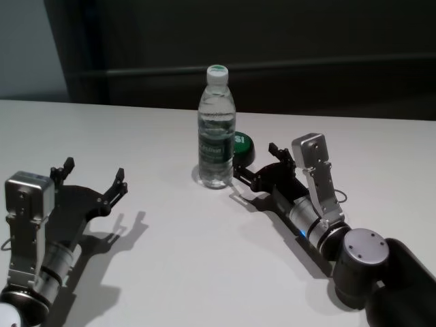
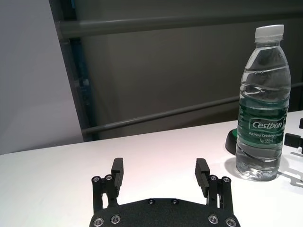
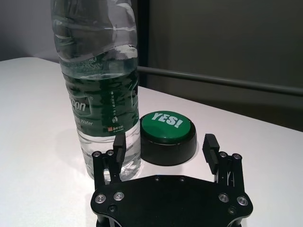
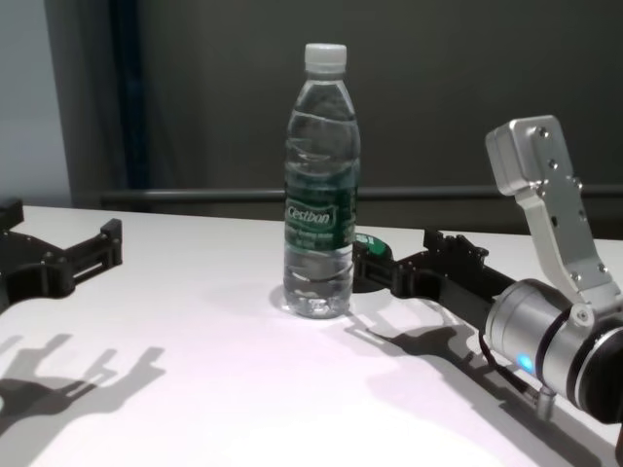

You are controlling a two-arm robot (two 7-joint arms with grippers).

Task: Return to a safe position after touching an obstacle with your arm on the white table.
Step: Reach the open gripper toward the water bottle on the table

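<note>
The obstacle, a clear water bottle (image 1: 216, 129) with a white cap and a dark green label, stands upright near the middle of the white table (image 1: 204, 259). My right gripper (image 1: 253, 163) lies low over the table just right of it and is open. One of its fingers (image 3: 118, 144) sits right against the base of the bottle (image 3: 99, 80); I cannot tell whether they touch. Nothing is held between the fingers. My left gripper (image 1: 94, 170) is open and empty at the near left, well apart from the bottle (image 2: 262, 109).
A green button (image 1: 240, 146) marked "YES!" on a black base sits just behind and right of the bottle, in front of the right gripper's gap (image 3: 164, 142). A dark wall with a rail runs behind the table's far edge.
</note>
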